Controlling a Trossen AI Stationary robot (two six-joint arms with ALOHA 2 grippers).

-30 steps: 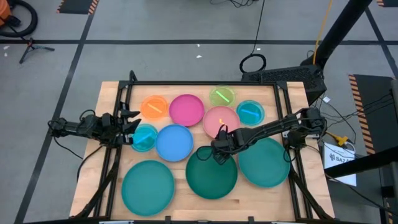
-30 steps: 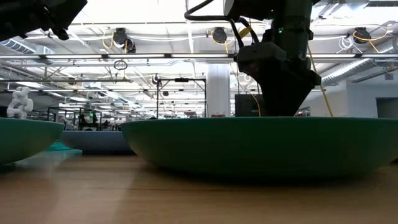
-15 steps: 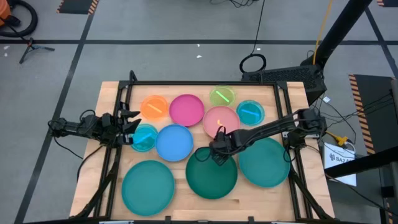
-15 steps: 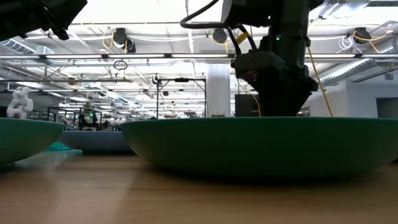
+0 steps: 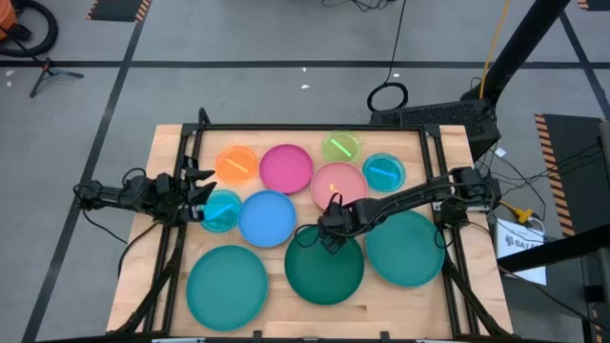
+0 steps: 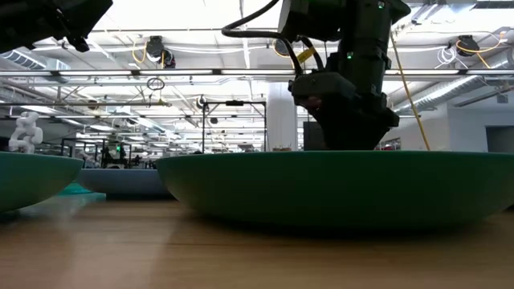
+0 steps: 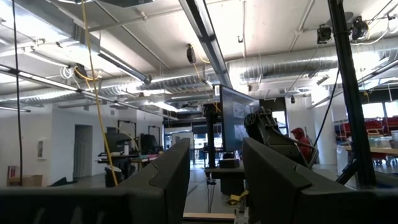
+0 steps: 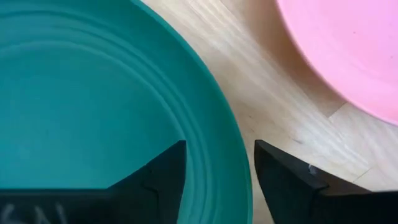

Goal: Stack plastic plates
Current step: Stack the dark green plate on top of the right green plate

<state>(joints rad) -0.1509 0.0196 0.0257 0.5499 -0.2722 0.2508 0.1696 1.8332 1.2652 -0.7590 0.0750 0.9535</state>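
Observation:
Ten round plastic plates lie flat on the wooden table. My right gripper (image 5: 329, 238) (image 8: 217, 180) (image 6: 345, 128) is open over the far rim of the large dark green plate (image 5: 324, 267) (image 6: 337, 189). One finger stands inside the rim, the other outside, beside the pink plate (image 5: 338, 183) (image 8: 348, 50). Large teal plates lie to its left (image 5: 227, 285) and right (image 5: 408, 250). My left gripper (image 5: 205, 186) (image 7: 214, 180) is open and waits at the table's left edge, by a small light blue plate (image 5: 221, 210). My right gripper comes from above, pointing down, astride the dark green plate's far rim (image 8: 239, 180), with one finger (image 8: 165, 171) inside the plate and one (image 8: 283, 180) outside. I cannot tell whether either finger touches it. The plate lies flat on the table.
Behind the large plates lie a blue plate (image 5: 268, 217), a magenta plate (image 5: 286, 168), a small orange plate (image 5: 236, 164), a small lime plate (image 5: 340, 148) and a second small light blue plate (image 5: 383, 171). Bare wood (image 5: 381, 310) shows along the table's near edge.
My right gripper has shifted a little toward the table's left and near edge, along the dark green plate's far rim. The plates have stayed where they were.

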